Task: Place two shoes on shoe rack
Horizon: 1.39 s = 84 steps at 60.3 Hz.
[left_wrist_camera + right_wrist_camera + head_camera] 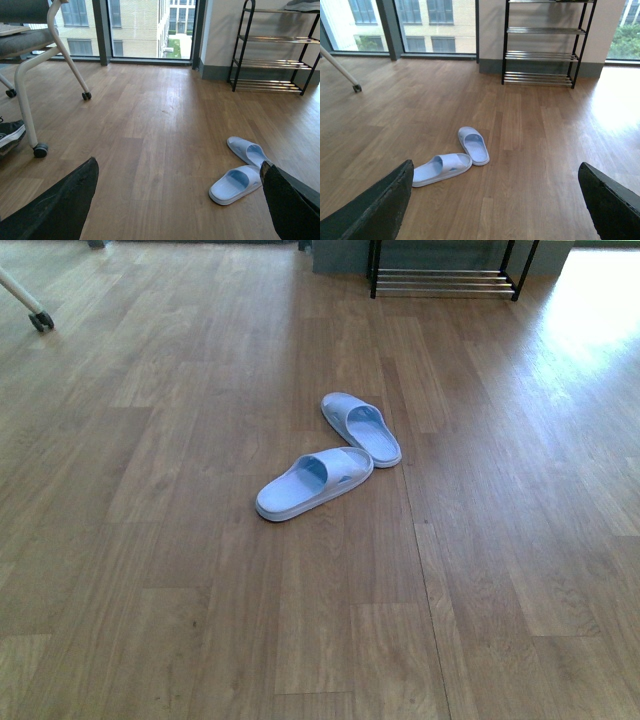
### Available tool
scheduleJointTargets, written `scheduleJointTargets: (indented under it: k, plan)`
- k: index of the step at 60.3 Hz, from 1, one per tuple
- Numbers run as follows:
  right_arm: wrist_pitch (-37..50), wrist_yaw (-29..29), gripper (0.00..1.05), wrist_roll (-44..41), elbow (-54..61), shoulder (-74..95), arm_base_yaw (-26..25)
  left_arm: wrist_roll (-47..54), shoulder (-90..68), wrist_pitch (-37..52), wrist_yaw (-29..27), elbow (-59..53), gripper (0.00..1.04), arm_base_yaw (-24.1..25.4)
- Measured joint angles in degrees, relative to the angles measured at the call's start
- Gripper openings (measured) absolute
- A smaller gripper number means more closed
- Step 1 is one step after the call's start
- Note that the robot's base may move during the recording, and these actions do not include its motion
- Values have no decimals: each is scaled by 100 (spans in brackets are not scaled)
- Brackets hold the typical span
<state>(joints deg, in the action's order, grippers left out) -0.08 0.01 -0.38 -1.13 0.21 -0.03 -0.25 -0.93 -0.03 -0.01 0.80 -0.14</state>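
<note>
Near slide point(314, 483) & far slide point(361, 428) touch on floor point(150, 540) — well apart from shoe rack point(443, 280). L gripper point(177, 167), R gripper point(495, 167) — fingers spread wide, empty.

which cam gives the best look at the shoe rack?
Right wrist view: the shoe rack faces the camera, four chrome tiers visible. Front view catches only its lowest bars at the picture's top. Left wrist view shows it at an angle, clipped by the picture's edge.
</note>
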Motion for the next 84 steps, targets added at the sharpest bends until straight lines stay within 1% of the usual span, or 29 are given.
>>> scheduleJointTargets:
  k: [84]
  plan:
    - [0, 17, 95, 0, 0, -4, 2, 0, 0, 0, 2, 2, 95, 4]
